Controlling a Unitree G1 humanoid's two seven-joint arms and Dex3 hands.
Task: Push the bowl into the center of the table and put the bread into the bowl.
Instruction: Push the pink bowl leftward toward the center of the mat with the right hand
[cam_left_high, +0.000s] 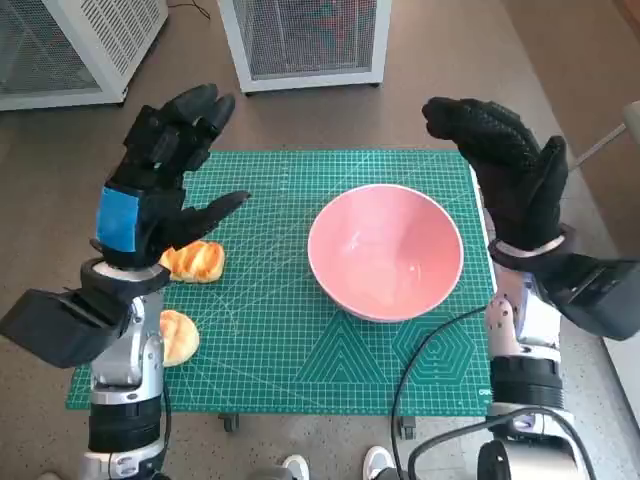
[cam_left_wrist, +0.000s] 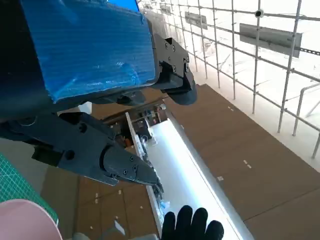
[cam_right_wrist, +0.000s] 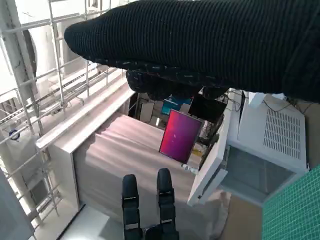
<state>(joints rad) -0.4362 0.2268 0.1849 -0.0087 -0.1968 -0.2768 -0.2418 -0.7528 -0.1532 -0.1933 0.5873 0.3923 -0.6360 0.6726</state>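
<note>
Pink bowl (cam_left_high: 385, 250) sat upright on the green cutting mat (cam_left_high: 280, 350), right of the mat's middle, nearer its right edge. Two bread rolls lay by the left edge: one roll (cam_left_high: 195, 262) at mid-edge, the other roll (cam_left_high: 178, 336) closer to the near-left corner. Left hand (cam_left_high: 160, 180) hung above the left edge, released, fingers spread. Right hand (cam_left_high: 505, 170) was raised over the right edge, released, grasping nothing.

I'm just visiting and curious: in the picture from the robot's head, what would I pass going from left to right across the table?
Left hand → bread → pink bowl → right hand, both hands raised and holding nothing.
</note>
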